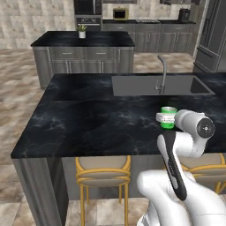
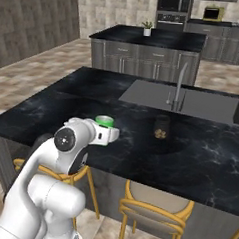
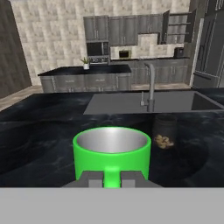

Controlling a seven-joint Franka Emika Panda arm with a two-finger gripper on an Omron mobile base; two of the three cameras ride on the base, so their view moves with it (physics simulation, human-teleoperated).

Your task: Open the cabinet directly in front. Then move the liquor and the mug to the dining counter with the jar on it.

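Observation:
My gripper (image 3: 111, 178) is shut on the handle of the green mug (image 3: 112, 151), which has a silver-grey inside. I hold it upright, low over the black dining counter (image 1: 88, 119); whether it touches the top I cannot tell. In the base views the mug (image 1: 168, 117) (image 2: 105, 121) sits at the end of my white hand, near the counter's front. The dark jar (image 2: 161, 127) (image 3: 165, 131) stands on the counter just right of the mug and a little beyond it. Far back, the cabinet (image 3: 177, 27) stands open with its shelves showing. The liquor is out of view.
An inset grey sink (image 1: 150, 84) with a tall faucet (image 1: 163, 73) lies beyond the mug. Yellow-framed stools (image 1: 103, 174) (image 2: 156, 209) stand under the counter's near edge. A smaller island with a potted plant (image 1: 82, 31) is behind. The counter's left half is bare.

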